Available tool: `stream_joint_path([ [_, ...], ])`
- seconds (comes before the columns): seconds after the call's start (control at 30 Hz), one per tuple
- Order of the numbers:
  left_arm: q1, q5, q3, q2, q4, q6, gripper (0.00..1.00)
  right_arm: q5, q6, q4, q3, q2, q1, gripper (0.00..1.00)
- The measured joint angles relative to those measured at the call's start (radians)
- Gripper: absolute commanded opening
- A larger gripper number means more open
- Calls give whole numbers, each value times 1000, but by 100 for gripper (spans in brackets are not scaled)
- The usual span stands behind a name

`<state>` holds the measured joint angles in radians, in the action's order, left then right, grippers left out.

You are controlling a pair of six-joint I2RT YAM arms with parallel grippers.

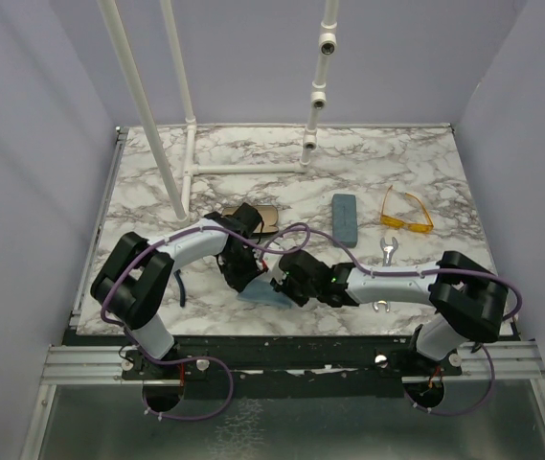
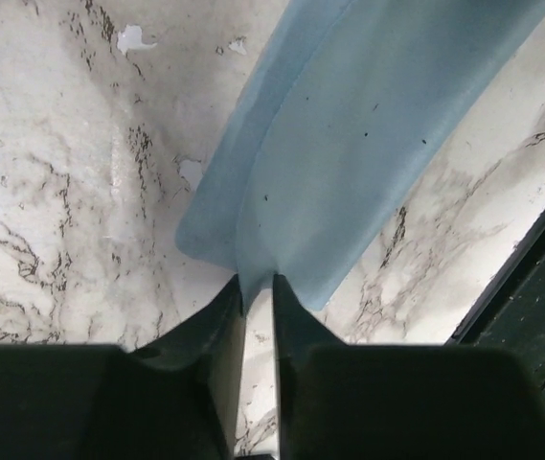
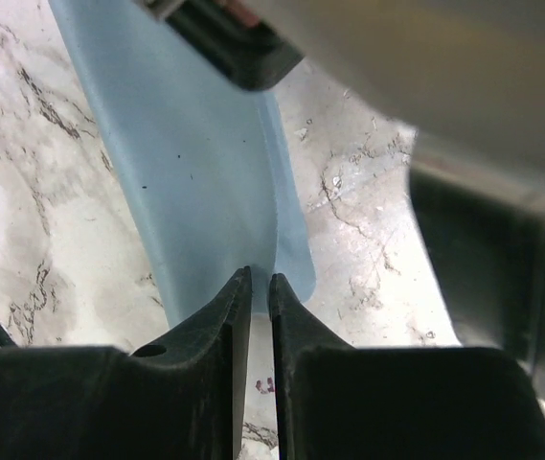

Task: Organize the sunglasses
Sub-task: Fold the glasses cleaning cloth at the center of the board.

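I see the left gripper [image 2: 258, 280] and right gripper [image 3: 261, 276] each with jaws a narrow slit apart at an edge of the light-blue cloth [image 2: 368, 125] on the near bench [image 1: 253, 163], pinching or not I cannot tell, while the yellow-orange sunglasses [image 1: 406, 213] lie far right, near the blue-grey case [image 1: 345, 218].

"Where is the cloth [image 1: 262, 298]?"

"On the table [image 1: 416, 153], by the front edge near its middle, between the left gripper [image 1: 241, 280] and the right gripper [image 1: 282, 285]."

"And the oblong case [image 1: 345, 218]?"

"Behind the cloth and to its right, mid-table. The plastic sunglasses [image 1: 406, 211] lie just right of that case, nearer the right edge."
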<state>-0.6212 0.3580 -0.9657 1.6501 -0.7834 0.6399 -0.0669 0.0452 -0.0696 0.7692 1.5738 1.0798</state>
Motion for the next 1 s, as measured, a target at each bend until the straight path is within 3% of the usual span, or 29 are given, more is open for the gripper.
stream_joint_path([
  [0.1, 1, -5, -3, 0, -5, -6, 32, -3, 0, -1, 6, 4, 0, 20],
  [0.5, 34, -40, -20, -53, -17, 21, 51, -90, -17, -27, 12, -61, -16, 53],
  [0.53, 41, -34, -20, -76, -22, 38, 51, -83, -13, -23, 7, -89, -21, 57],
  [0.57, 52, -15, -19, -108, -30, 68, 52, -68, -6, -12, -5, -122, -23, 69],
  [0.6, 63, 3, -19, -137, -37, 93, 54, -44, 2, 7, -25, -159, -26, 74],
  [0.7, 106, 98, 3, -221, -49, 208, 60, 34, 18, 87, -109, -261, -26, 74],
  [0.83, 154, 244, 87, -302, -92, 451, 60, 90, 27, 204, -211, -285, -3, 66],
  [1.0, 172, 336, 208, -335, -122, 703, 51, 105, 47, 327, -306, -271, 35, 64],
])
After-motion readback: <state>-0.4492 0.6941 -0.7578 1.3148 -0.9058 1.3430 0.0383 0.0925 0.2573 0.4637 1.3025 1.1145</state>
